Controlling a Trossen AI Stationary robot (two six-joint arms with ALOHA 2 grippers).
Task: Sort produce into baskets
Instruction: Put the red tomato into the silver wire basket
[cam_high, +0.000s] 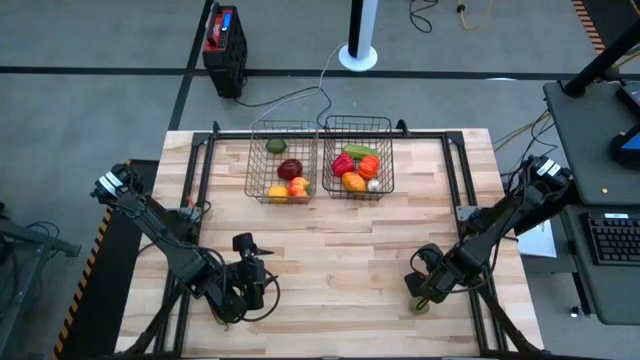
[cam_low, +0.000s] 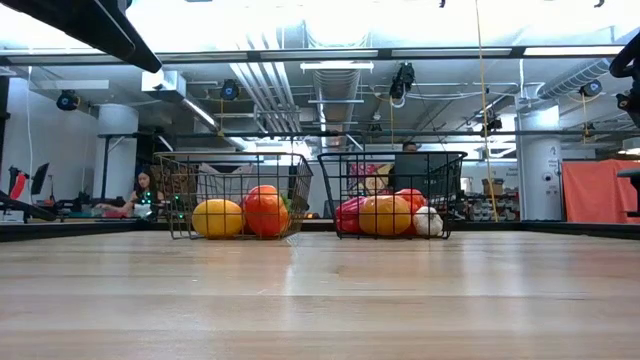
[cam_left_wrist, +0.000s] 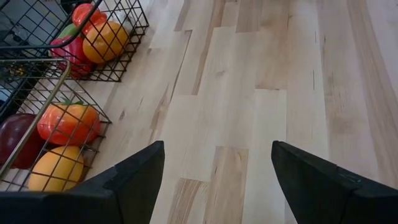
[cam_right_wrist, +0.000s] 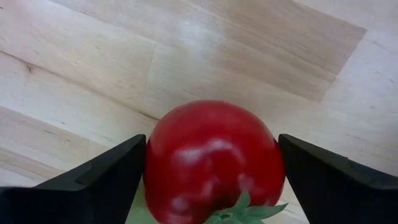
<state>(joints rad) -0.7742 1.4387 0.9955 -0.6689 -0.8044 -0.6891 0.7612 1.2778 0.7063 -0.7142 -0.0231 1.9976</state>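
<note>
Lower right of the overhead frame: right gripper (cam_right_wrist: 211, 180), fingers apart, straddles a red tomato (cam_right_wrist: 214, 162); baskets (cam_high: 322, 185) lie up-frame.

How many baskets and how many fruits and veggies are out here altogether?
Baskets: 2, the left basket and the right basket
Pieces in the left one: 4 that I can make out
Pieces in the right one: 5
Loose on the table: 3, a red tomato and a green piece at the right hand, and one partly hidden under the left arm
Total: 12
</note>
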